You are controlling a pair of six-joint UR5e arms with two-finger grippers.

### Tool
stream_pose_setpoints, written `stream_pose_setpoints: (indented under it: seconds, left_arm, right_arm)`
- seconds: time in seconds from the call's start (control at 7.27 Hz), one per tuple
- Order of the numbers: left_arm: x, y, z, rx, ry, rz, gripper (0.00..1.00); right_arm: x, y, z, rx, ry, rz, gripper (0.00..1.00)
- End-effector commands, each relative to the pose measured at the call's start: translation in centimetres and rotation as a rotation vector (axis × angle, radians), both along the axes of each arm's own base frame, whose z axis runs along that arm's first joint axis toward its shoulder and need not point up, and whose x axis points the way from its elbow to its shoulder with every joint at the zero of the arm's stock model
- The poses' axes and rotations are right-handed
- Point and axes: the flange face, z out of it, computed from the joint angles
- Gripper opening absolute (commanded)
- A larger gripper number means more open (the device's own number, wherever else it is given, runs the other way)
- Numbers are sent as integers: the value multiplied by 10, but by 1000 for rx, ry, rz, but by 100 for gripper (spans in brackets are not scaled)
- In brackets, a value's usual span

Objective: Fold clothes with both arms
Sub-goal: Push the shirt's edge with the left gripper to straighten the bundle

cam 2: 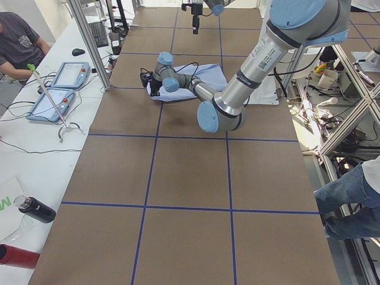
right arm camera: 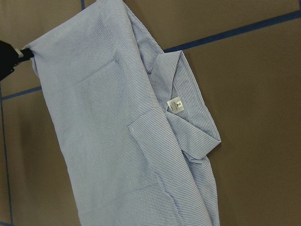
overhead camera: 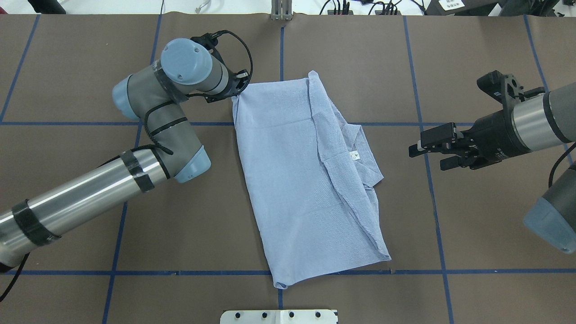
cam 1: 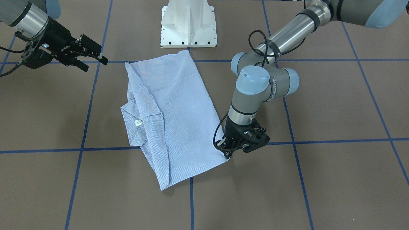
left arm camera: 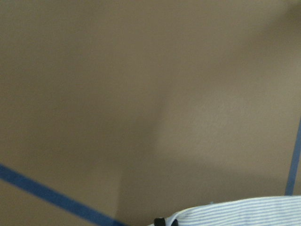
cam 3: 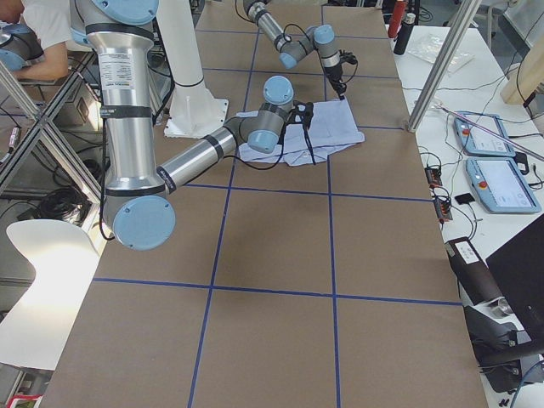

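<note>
The clothes are one light blue striped shirt (cam 1: 179,111) (overhead camera: 292,180) (right arm camera: 117,141), folded lengthwise and lying flat in the middle of the table. Its collar with the white label (overhead camera: 355,155) faces the robot's right. My left gripper (cam 1: 227,154) (overhead camera: 237,90) points down at the shirt's far left corner and is shut on that corner. The left wrist view shows only a strip of the striped cloth (left arm camera: 244,212) over the brown table. My right gripper (cam 1: 95,64) (overhead camera: 427,155) hovers open to the right of the collar, holding nothing and clear of the cloth.
The white pedestal base (cam 1: 188,25) stands at the robot's edge, just past the shirt's near end. Blue tape lines (overhead camera: 279,272) grid the brown table. A side bench holds tablets (cam 2: 59,89) and a seated person (cam 2: 18,41) is beside it.
</note>
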Motion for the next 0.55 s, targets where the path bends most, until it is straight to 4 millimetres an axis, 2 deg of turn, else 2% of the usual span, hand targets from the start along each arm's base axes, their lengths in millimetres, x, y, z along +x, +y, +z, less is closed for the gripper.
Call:
stream_pose_setpoints:
  seconds: [0.0,0.14,0.28,0.41]
  left_arm:
    - [3,-34,-1,136,23,-89,0]
    - [0,-40,-1,202,54,-154,0]
    - [1,-43,8,208,53,-165,0]
    - [1,-43,3,212,57,-166,0]
  right_arm:
    - [0,-3,-1,8,5,22,100]
    - [0,-3,0,12,9,31,100]
    - [-3,-4,0,15,12,36,100]
    - [-5,-8,-1,23,19,59,100]
